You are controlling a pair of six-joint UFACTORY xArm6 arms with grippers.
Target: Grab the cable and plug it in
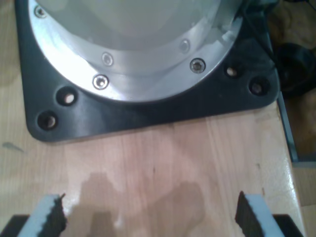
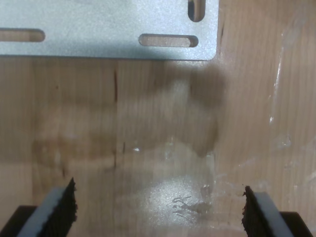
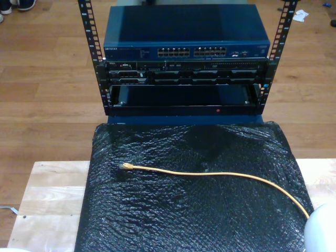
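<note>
Wood lay bare under both grippers. My first gripper (image 1: 150, 217) hung with fingers spread wide and empty before a black base plate (image 1: 148, 111); my second gripper (image 2: 158, 207) gaped just as wide, holding nothing, near a slotted metal bracket (image 2: 108, 29). Farther out, the cable (image 3: 210, 174) lay loose across black sheeting (image 3: 184, 210), its plug (image 3: 124, 166) toward the exterior view's left, probably laid out for an easy grasp. Beyond stood the switch (image 3: 186, 37) in its rack (image 3: 184, 84), ports facing the table.

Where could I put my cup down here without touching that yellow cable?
On the black bubble wrap below the cable, or on the bare wooden table at the exterior view's left. Up by the rack, room looks tighter.
</note>
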